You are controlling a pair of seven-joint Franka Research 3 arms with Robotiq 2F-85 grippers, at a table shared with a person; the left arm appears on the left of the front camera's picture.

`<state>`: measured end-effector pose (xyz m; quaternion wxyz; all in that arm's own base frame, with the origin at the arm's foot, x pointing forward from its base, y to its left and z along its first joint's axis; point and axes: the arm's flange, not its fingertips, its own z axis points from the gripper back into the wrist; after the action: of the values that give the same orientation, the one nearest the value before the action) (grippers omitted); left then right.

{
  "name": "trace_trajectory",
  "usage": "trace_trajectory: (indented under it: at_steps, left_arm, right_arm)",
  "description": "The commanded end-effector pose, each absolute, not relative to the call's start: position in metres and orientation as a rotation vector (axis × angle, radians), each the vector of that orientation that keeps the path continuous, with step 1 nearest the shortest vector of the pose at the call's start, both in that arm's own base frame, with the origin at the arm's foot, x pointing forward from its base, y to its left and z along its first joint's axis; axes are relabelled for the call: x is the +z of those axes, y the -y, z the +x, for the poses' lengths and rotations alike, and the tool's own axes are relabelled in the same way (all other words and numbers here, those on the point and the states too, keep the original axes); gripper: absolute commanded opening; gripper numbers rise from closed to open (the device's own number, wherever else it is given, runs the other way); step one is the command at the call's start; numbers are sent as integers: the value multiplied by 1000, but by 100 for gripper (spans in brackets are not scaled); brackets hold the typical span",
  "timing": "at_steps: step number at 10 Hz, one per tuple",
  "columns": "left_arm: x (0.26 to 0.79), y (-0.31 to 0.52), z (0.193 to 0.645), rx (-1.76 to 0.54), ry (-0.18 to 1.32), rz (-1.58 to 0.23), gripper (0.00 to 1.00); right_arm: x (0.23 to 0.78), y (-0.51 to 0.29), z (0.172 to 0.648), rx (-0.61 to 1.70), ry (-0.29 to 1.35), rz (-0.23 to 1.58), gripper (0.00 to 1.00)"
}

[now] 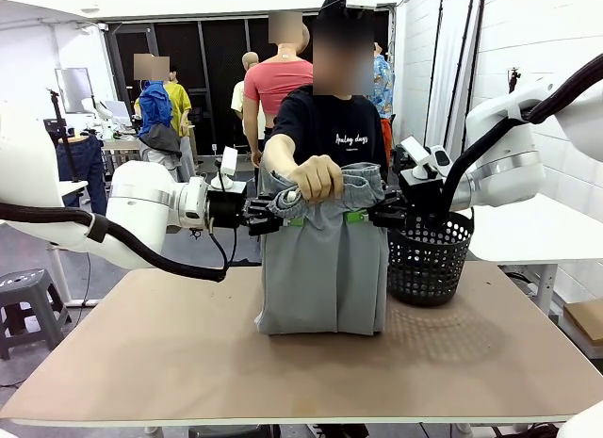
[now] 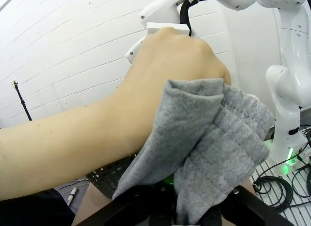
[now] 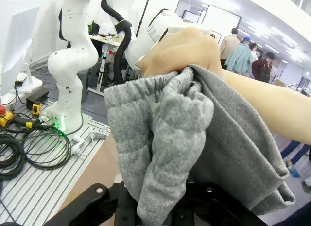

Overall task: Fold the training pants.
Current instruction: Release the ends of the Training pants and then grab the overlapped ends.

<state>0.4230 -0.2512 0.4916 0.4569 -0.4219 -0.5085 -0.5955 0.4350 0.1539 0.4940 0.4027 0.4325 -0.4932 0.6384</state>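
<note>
The light grey training pants hang upright over the table, their lower end resting on the tabletop. A person's hand clutches the gathered waistband in the middle. My left gripper is shut on the waistband's left end, and my right gripper is shut on its right end. In the left wrist view the bunched grey fabric rises from between my fingers under the person's fist. The right wrist view has the same fabric pinched between the fingers, below the hand.
A black mesh basket stands on the table just right of the pants, under my right arm. The person stands close behind the far table edge. The brown tabletop lies bare in front and to the left.
</note>
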Motion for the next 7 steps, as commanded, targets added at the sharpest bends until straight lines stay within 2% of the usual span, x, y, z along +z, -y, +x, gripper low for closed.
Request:
trace_trajectory:
  at_steps: [1, 2, 7]
  left_arm:
    - [492, 247, 424, -1446, 1270, -1036, 86]
    - [492, 246, 424, -1442, 1275, -1035, 100]
    - [492, 244, 423, -1425, 1281, -1041, 100]
  right_arm:
    - [496, -155, 440, 1597, 1230, 1111, 85]
    - [497, -156, 441, 1597, 1222, 1110, 100]
    - [495, -155, 442, 1573, 1216, 1104, 100]
